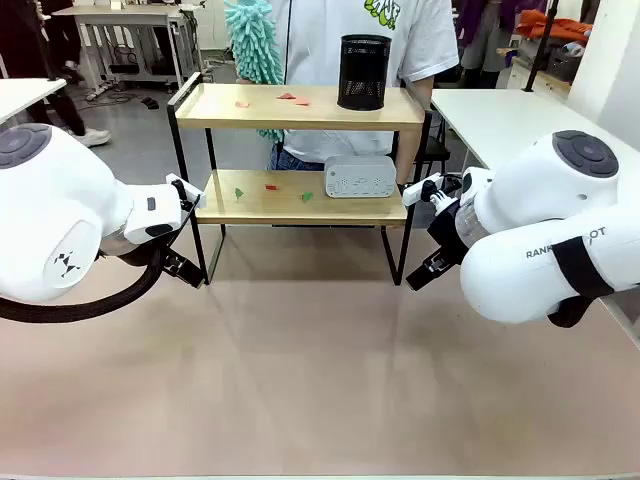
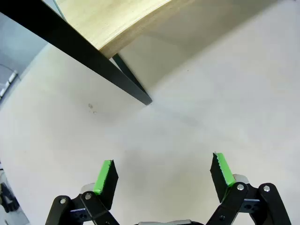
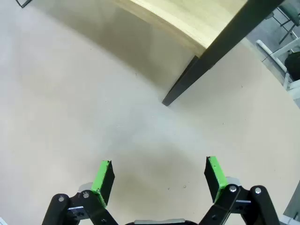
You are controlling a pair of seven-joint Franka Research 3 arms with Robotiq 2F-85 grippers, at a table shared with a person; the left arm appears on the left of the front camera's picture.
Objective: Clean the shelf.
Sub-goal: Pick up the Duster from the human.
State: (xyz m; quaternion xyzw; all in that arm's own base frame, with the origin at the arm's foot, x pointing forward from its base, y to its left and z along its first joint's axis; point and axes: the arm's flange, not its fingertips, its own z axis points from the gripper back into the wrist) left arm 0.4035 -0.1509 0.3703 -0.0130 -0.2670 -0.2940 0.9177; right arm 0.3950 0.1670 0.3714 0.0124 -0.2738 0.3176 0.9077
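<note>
Shelf point(image 1: 270, 110) upper centre of front frame, on table point(image 1: 300, 380); person behind it, teal duster point(image 1: 253, 40) at top. I see small scraps on both boards, black mesh cup point(image 1: 364, 72) on upper, white box point(image 1: 360, 176) on lower. Left gripper point(image 2: 161, 164) jaws spread, empty, over bare tabletop. Right gripper point(image 3: 159, 166) likewise.

Shelf point(image 1: 300, 120): pale wood boards, matt black metal frame; duster point(image 1: 255, 40) fluffy.
</note>
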